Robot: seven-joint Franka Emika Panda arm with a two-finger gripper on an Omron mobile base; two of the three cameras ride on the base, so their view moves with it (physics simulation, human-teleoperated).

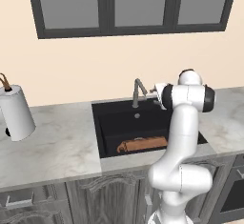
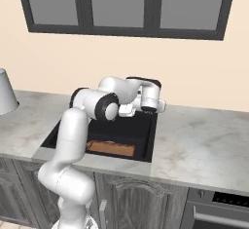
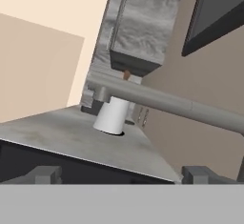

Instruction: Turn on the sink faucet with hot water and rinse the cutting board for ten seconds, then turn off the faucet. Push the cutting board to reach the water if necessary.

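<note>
Cutting board point(image 1: 142, 145) lies flat on the floor of the sink point(image 1: 107, 123), against the near wall, handle end to the left. It sits well short of the sink faucet point(image 1: 138, 92) at the far rim, so it's near but not under the spout.

No stream of water is visible from the spout, so read the faucet as off: nothing rinsed yet, and every step is left for you — hot on, rinse, off, probably a push of the board toward the far side.

Gripper point(image 2: 127, 110) hangs over the far right of the basin, close to the faucet. Its tips point(image 3: 47, 174) sit wide apart at the bottom of the hand view, jaws released, holding nothing.

View differences: both base views give you the board, but the arm hides the faucet from the right one. The hand view gives you the spout as a grey bar up close, plus the white paper towel roll point(image 3: 112, 116) on the marble worktop point(image 3: 71, 137).
</note>
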